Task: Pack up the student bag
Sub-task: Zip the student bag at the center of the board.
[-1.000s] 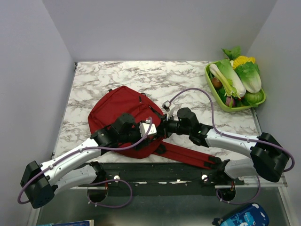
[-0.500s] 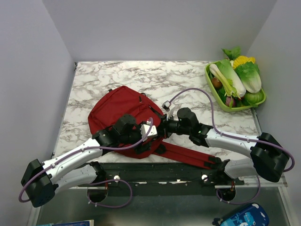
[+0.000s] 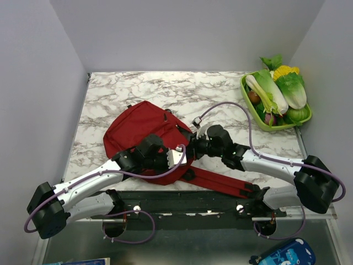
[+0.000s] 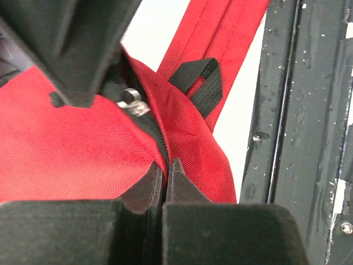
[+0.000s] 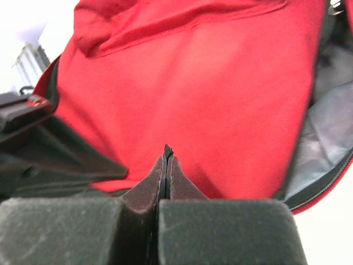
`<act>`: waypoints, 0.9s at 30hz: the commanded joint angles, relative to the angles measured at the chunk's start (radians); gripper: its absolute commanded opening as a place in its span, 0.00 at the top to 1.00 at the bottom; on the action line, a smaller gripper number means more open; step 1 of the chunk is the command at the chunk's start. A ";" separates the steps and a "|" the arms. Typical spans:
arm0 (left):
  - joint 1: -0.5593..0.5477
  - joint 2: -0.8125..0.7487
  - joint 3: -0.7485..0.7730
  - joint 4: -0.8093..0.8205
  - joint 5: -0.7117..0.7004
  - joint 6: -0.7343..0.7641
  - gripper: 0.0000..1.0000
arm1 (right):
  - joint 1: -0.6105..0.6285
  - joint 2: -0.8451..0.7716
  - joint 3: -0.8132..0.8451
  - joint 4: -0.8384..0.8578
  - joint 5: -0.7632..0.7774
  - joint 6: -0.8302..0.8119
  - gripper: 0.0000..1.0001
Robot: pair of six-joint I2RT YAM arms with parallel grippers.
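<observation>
— Where does the large dark red fabric backpack [image 3: 138,130] lie?

— Flat on the marbled bench [image 3: 220,88], left of centre in the top view, its red straps [image 3: 220,182] trailing toward the lower edge.

— What changed in the last second?

— The left gripper [image 4: 164,165] closed on the backpack's cloth, close to the right gripper [image 5: 166,152].

— And the jaws?

— Both pairs are pressed together. The left pinches red cloth by the zipper [image 4: 151,135], the right its dark pull tab.

— Meaning?

— Likely the mouth is being drawn open; packing seems not yet begun.
</observation>
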 commanded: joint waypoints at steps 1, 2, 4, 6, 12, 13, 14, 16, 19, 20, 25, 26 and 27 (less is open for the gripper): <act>-0.033 -0.002 0.072 -0.064 0.176 0.041 1.00 | -0.053 0.019 0.079 -0.092 0.159 -0.019 0.99; -0.047 -0.001 0.077 -0.073 0.193 0.049 1.00 | -0.064 0.030 0.091 -0.116 0.174 -0.022 1.00; -0.067 -0.001 0.089 -0.117 0.202 0.079 1.00 | -0.095 0.062 0.114 -0.135 0.194 -0.040 0.99; -0.093 -0.004 0.091 -0.151 0.208 0.114 1.00 | -0.128 0.084 0.142 -0.148 0.205 -0.055 0.99; -0.099 -0.014 0.075 -0.171 0.233 0.139 1.00 | -0.162 0.118 0.194 -0.210 0.272 -0.103 0.99; -0.101 -0.016 0.072 -0.176 0.247 0.147 1.00 | -0.165 0.121 0.201 -0.216 0.285 -0.108 0.99; -0.104 -0.019 0.072 -0.179 0.251 0.159 1.00 | -0.167 0.136 0.211 -0.225 0.299 -0.111 0.99; -0.109 -0.021 0.072 -0.182 0.248 0.168 1.00 | -0.174 0.164 0.252 -0.260 0.322 -0.118 1.00; -0.109 -0.024 0.083 -0.190 0.222 0.170 1.00 | -0.181 0.199 0.300 -0.358 0.380 -0.115 0.99; -0.109 -0.027 0.087 -0.196 0.221 0.170 1.00 | -0.181 0.187 0.289 -0.368 0.374 -0.118 0.99; -0.109 -0.045 0.049 -0.072 0.155 0.042 0.69 | -0.177 0.000 0.122 -0.245 0.182 -0.056 0.99; -0.109 -0.045 0.040 -0.038 0.127 0.008 0.60 | -0.174 -0.020 0.078 -0.242 0.161 -0.039 0.99; -0.107 -0.044 0.034 -0.006 0.057 -0.026 0.56 | -0.164 -0.036 0.059 -0.183 0.121 -0.014 0.99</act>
